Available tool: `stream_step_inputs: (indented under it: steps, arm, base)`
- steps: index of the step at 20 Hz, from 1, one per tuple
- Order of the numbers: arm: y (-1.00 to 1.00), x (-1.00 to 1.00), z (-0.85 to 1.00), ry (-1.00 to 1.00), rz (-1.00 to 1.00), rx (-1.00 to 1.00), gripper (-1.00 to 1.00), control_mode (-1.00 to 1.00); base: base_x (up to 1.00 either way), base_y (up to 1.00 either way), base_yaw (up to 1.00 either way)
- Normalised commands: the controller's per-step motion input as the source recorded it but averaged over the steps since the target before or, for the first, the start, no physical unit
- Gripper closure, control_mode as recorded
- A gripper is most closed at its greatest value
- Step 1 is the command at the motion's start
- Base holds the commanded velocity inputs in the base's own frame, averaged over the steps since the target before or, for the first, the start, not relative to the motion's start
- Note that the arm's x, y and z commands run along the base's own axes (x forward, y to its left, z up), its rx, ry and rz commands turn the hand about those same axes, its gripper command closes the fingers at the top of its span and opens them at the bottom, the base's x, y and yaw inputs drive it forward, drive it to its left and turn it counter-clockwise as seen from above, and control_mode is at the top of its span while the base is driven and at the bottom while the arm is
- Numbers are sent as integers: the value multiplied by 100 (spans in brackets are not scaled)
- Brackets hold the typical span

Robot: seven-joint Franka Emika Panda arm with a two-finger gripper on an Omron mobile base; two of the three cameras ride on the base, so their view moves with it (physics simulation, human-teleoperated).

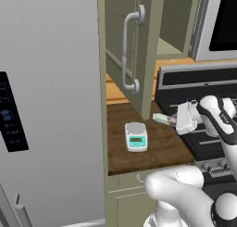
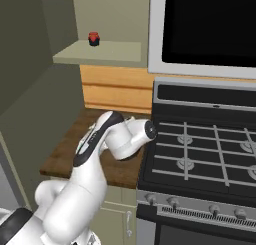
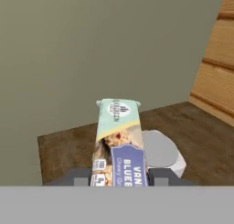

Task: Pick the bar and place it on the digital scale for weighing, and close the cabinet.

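Note:
My gripper [image 1: 175, 120] hangs above the right part of the wooden counter [image 1: 139, 159], shut on the bar [image 1: 161, 118]. The bar is a pale green packet that sticks out to the left, toward the digital scale [image 1: 136, 136]. In the hand view the bar [image 3: 118, 138] rises between the two dark fingertips [image 3: 78, 176]. The scale's round silver plate [image 3: 160, 150] lies just past it, to the right. The cabinet door [image 1: 149, 45], with its curved grey handle [image 1: 127, 50], stands open over the counter's back. It shows as an olive surface [image 3: 91, 49] in the hand view.
A black stove [image 2: 200, 154] borders the counter on the right, with a microwave [image 2: 210, 29] above it. A small red object [image 2: 93, 38] sits on the open cabinet's shelf. A grey fridge [image 1: 46, 105] walls off the left. Below the counter is a drawer unit [image 1: 125, 182].

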Motion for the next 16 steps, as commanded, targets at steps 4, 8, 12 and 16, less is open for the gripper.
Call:
stream_step_inputs:
  steps: [4, 8, 12, 16]
  arm:
    - [25, 42, -34, 0, 18, 0, 100, -100]
    - [48, 22, -17, 0, 14, 0, 100, -100]
    - [52, 38, -18, 2, 11, 0, 100, -100]
    - [51, 52, -26, 0, 8, -1, 100, -100]
  base:
    - [0, 0, 0]
    - [0, 0, 0]
    - [0, 0, 0]
    - [0, 0, 0]
